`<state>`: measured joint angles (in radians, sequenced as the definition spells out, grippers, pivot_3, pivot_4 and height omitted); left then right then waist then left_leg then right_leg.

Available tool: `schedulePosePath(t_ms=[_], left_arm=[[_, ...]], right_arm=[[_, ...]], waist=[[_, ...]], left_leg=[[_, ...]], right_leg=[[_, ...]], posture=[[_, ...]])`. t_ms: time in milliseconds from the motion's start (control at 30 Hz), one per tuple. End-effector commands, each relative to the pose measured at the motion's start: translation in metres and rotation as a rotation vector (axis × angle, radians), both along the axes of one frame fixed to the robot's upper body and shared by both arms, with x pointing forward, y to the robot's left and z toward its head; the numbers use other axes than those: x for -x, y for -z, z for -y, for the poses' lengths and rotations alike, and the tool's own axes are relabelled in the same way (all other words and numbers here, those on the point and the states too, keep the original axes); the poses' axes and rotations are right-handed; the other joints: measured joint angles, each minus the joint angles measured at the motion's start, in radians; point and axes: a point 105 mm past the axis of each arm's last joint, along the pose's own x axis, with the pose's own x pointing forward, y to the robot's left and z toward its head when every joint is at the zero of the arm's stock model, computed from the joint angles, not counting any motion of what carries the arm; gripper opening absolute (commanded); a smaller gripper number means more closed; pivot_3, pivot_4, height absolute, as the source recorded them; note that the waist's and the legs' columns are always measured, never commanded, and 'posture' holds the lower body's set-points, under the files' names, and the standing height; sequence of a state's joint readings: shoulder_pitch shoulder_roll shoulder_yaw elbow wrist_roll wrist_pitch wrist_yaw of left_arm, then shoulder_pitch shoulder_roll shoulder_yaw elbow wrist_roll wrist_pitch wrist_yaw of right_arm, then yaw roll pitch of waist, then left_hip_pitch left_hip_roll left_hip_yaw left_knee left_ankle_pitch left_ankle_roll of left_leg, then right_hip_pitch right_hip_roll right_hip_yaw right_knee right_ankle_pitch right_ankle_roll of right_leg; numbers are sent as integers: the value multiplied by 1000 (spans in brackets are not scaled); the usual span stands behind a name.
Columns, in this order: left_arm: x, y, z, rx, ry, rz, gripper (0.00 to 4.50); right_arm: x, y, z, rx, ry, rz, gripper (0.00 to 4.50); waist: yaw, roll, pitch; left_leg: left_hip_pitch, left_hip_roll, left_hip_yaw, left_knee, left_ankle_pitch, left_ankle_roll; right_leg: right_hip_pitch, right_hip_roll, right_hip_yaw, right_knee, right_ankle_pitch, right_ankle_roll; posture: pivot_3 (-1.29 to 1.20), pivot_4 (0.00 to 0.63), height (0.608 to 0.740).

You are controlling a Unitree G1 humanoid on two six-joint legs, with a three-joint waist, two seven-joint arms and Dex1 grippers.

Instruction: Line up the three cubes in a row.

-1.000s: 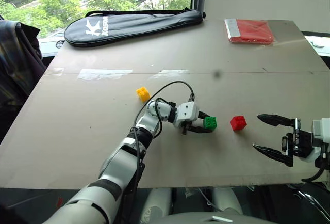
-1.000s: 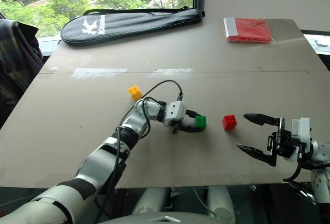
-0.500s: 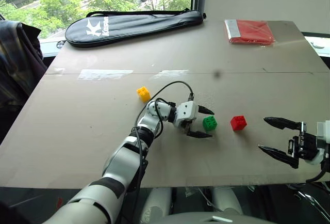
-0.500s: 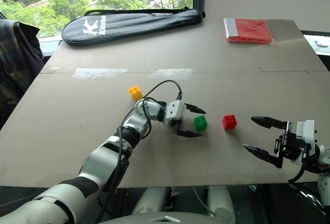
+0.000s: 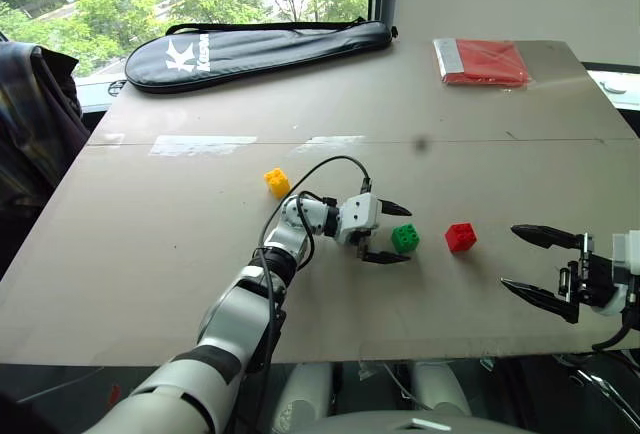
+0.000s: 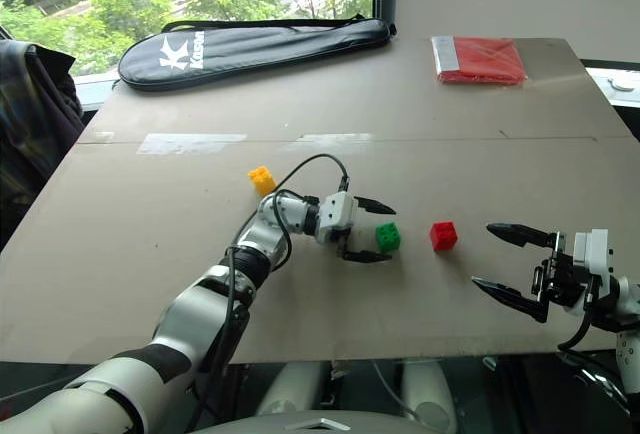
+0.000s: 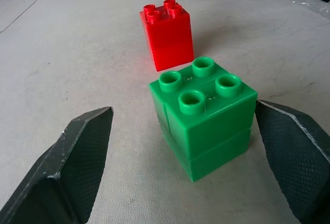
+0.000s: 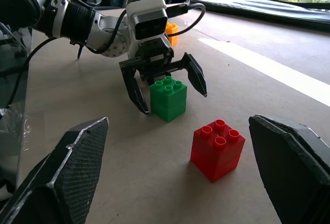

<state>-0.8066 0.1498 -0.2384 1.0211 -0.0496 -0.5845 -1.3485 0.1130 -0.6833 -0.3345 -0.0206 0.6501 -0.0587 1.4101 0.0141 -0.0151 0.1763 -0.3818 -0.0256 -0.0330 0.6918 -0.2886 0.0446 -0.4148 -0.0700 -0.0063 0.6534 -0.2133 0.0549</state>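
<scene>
The green cube (image 5: 405,238), a glossy studded plastic brick with four round studs on top, stands upright on the table (image 5: 180,244) between the spread fingers of the left gripper (image 5: 391,234), which touch neither side of it. Just to its right, apart from it, stands the red cube (image 5: 461,237) of the same shape. The yellow cube (image 5: 277,182) sits well to the left and farther back, beside the left arm's black cable. The right gripper (image 5: 535,264) hangs open near the table's front right edge, empty; its textured fingers are cut off in its wrist view. The table top is matte grey-brown board. At the far edge lie a long black zipped bag (image 5: 260,49) and a flat red packet (image 5: 484,60).
</scene>
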Motion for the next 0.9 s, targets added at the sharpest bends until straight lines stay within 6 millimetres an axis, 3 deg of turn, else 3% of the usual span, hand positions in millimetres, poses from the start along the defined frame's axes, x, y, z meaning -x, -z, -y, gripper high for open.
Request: schedulePosePath(t_ms=[33, 200, 300, 500, 733, 800, 900], left_arm=[[1, 6, -4, -22, -41, -29, 4439], [4, -3, -5, 13, -106, -6, 4439], [16, 2, -9, -25, -149, 16, 4439], [38, 5, 1, 10, -239, -94, 4439], [37, 3, 5, -6, -255, -133, 4439], [36, 3, 7, -7, -254, -125, 3890], [34, 2, 10, -5, -254, -117, 2691]], right_arm=[[3, -9, 5, 23, 6, 45, 4500], [7, -5, 6, 28, 19, 37, 4500], [7, -6, 6, 25, 24, 43, 4500], [8, -4, 8, 25, 30, 42, 4500], [7, -4, 11, 33, 32, 42, 4500], [6, -4, 12, 34, 33, 43, 4500], [6, -5, 12, 36, 35, 46, 4500]], waist=[[0, 0, 0], [-3, 0, 0], [-4, 0, 0], [0, 1, -1], [2, 1, -1], [2, 1, -1], [3, 1, -1]], left_leg=[[0, 0, 0, 0, 0, 0], [0, 1, -1, 0, 0, 0], [0, 1, 0, 0, 0, 0], [-1, 1, -1, -1, 0, 0], [0, 1, -1, -1, 0, 0], [0, 1, -1, -1, 0, 0], [-1, 1, -1, -1, 0, 0]], right_leg=[[0, 0, 0, 0, 0, 0], [0, 0, 0, 0, 0, 0], [0, 0, 0, 0, 0, 0], [0, -2, 1, -1, 0, 0], [0, -2, 0, -1, 0, 0], [0, -1, 0, -2, 0, 0], [0, -1, 0, -2, 0, 0]], posture=[[0, 150, 694], [0, 150, 694], [0, 150, 694], [0, 150, 694], [0, 150, 694], [0, 150, 694], [0, 150, 694]])
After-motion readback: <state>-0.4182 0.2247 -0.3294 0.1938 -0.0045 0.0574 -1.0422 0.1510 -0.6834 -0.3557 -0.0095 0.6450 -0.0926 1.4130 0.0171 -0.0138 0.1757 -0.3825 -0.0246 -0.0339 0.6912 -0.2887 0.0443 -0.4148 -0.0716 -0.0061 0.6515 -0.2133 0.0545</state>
